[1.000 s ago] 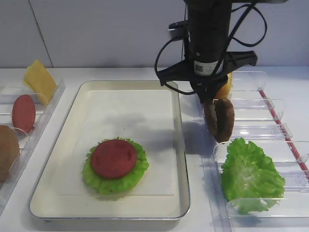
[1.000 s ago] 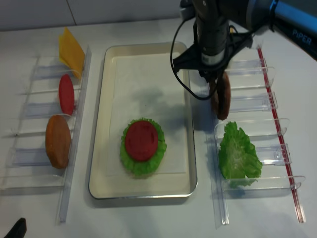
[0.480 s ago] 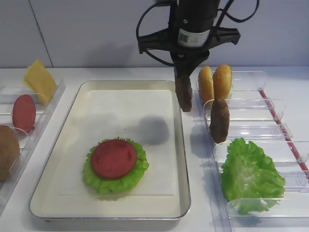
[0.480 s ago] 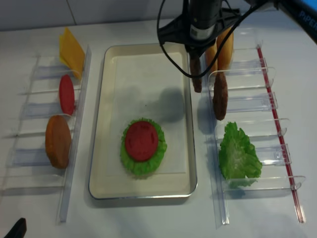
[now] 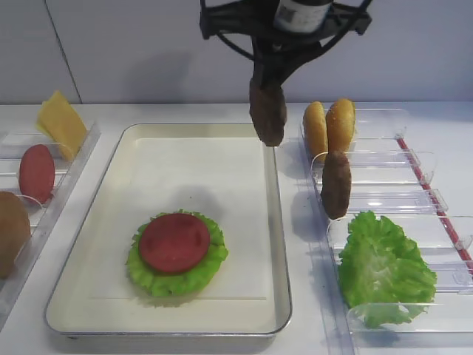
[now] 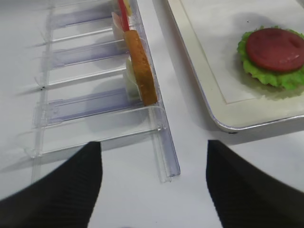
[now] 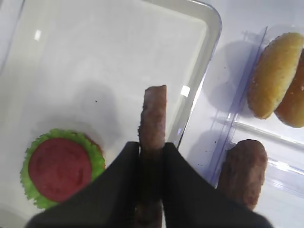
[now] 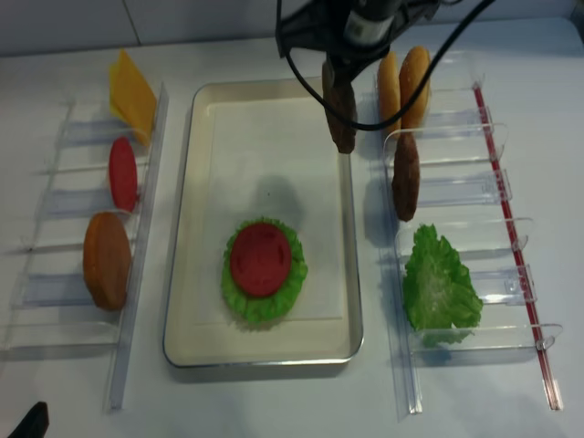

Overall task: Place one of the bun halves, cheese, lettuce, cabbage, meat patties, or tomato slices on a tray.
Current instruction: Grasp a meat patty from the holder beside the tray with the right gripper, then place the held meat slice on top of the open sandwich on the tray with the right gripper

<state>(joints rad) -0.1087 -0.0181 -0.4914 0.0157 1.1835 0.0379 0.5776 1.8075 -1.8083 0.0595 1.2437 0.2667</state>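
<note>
The right arm's black fingers [image 7: 124, 190] were clamped on a round, dark brown, rough meat patty [image 7: 153, 121], held on edge. It looked stiff, light and grippy, best pinched across its flat faces. It hung above the right rim of the silvery-cream rectangular metal tray [image 5: 278, 222]. Below and left of the fingers lay bare liner; the red tomato slice [image 5: 174, 242] on green lettuce [image 5: 211, 260] sat nearer the front.

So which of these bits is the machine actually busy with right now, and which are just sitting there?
In use:
- right pincer, shut on a meat patty
- tray
- lettuce and tomato stack

Sitting idle:
- second patty
- two bun halves
- loose lettuce
- cheese
- spare tomato slice
</note>
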